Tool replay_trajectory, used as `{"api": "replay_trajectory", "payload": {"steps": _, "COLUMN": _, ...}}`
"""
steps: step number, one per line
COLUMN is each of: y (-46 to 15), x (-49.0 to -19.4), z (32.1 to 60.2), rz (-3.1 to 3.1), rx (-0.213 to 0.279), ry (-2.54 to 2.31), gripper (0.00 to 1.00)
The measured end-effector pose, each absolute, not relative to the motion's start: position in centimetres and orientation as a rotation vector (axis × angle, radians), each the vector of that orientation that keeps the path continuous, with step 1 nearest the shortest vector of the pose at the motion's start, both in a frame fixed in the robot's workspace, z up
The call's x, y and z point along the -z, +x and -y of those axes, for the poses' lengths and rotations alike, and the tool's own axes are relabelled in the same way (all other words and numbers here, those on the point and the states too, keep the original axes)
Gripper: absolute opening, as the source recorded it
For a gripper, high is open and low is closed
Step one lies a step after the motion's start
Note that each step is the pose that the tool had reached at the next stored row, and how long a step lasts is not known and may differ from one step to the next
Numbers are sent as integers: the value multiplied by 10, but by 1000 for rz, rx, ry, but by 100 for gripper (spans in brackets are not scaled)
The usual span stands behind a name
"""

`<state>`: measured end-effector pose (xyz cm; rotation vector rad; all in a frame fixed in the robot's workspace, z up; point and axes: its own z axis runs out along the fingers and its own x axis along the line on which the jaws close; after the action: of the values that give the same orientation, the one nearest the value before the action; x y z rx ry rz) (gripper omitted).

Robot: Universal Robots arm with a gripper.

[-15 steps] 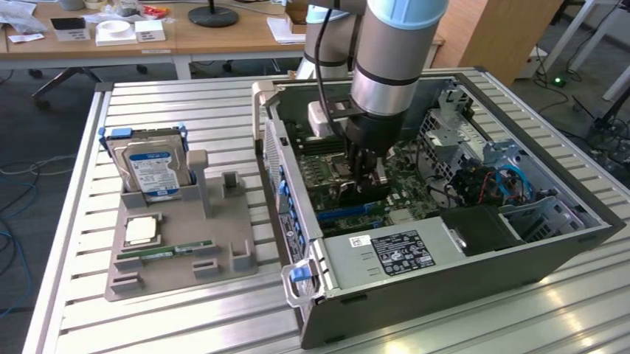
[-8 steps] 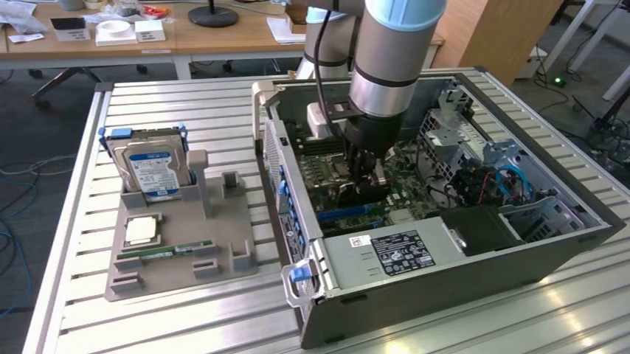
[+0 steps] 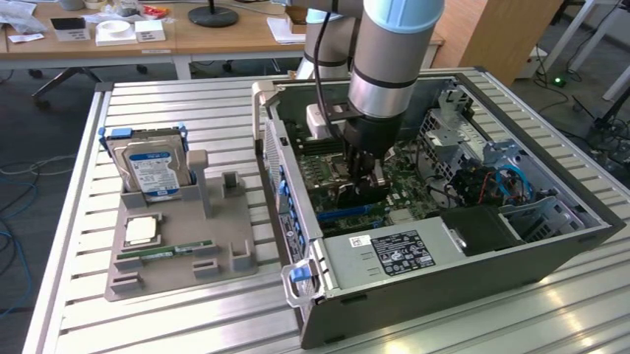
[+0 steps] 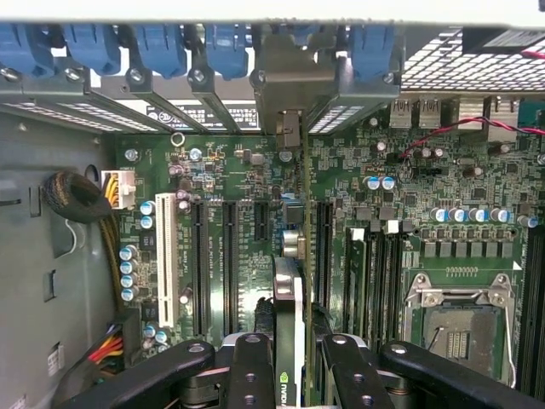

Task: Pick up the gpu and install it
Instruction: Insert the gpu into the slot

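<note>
Gripper (image 3: 361, 181): clenched on the gpu (image 4: 288, 298), one finger on each face of the card.
Gpu: held edge-on inside the open computer case (image 3: 433, 273), over the long slots of the motherboard (image 4: 213, 170) — whether it is seated, cannot tell.
Tray (image 3: 232, 254): at the exterior view's left, apart from the case — holds an upright hard drive (image 3: 153, 173) and a memory stick (image 3: 162, 253).

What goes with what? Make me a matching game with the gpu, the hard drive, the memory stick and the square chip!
1 gpu
2 hard drive
3 memory stick
4 square chip

A upright in the grey holder
B green, lying flat
C silvery, lying flat
D held by the gripper inside the computer case

Pairs: 1-D, 2-A, 3-B, 4-C
</note>
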<state>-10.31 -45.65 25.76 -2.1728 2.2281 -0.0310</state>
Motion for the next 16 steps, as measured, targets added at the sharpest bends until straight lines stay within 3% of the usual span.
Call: {"api": "replay_trajectory", "payload": {"steps": 16, "y": -103, "x": -257, "z": 457, "rz": -2229, "rx": 31, "ry": -2171, "gripper": 27}}
